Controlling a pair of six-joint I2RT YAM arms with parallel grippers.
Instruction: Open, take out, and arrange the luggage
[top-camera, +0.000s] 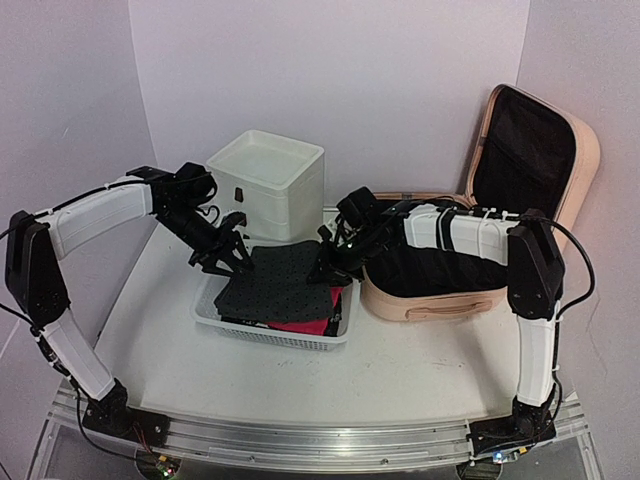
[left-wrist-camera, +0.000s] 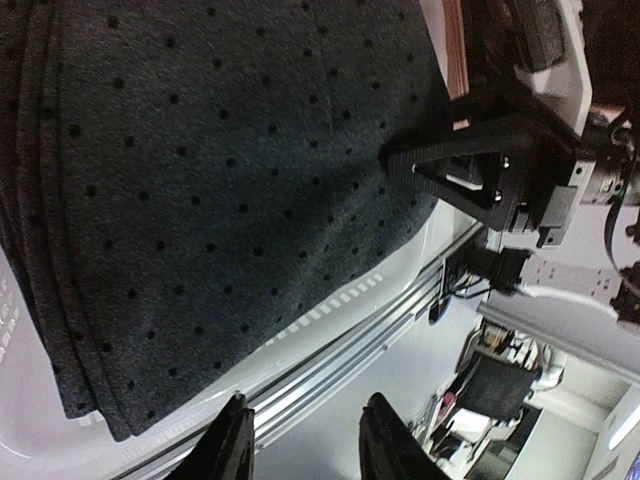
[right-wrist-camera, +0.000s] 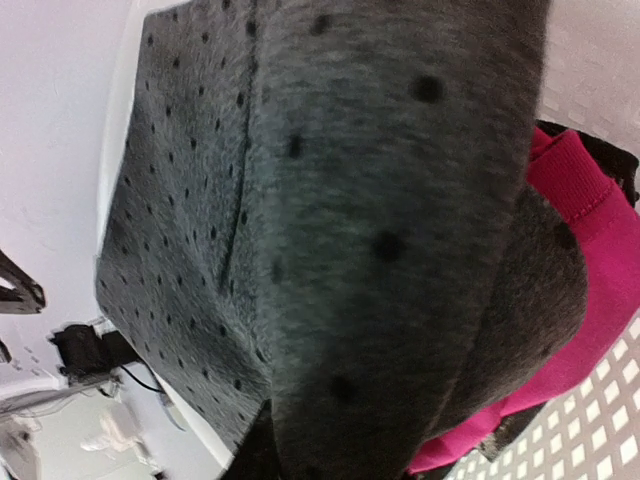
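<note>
Left gripper (top-camera: 222, 255) hangs over the left rim of the white mesh basket (top-camera: 275, 338). In its wrist view the fingers (left-wrist-camera: 232, 445) stand moderately apart with nothing between them.

White plastic drawer box (top-camera: 268, 178) sits just beyond the basket, at the far side.

Grey dotted garment (top-camera: 285, 283) lies folded on top of the basket, with a pink garment (top-camera: 300, 326) under it.

Right gripper (top-camera: 328, 262) is at the garment's right edge, one finger touching the cloth. The cloth fills its wrist view, so I cannot tell whether the jaws pinch it or stand just off it.

Luggage (top-camera: 430, 298) is at the far right of the table, open. The base lies flat just beside the basket. The lid (top-camera: 590, 150) stands upright in the far right corner, black lining facing the arms. The right forearm crosses over the base (dark inside, lining or clothes, cannot tell which).

Handling, judged:
- The hard shell is stiff and will not sag when moved.
- It is smooth and rounded, so probably slippery for narrow fingers.
- It is bulky, and likely light once emptied.
- The best hold looks like the shell rim along the zipper seam or the lid's free edge, not the curved wall.
- The caster wheels are not visible here.

Surface: the white table (top-camera: 420, 380) is smooth, so the shell should slide on it. Pale lilac walls close in on the left, far and right sides, leaving little space behind the lid.
</note>
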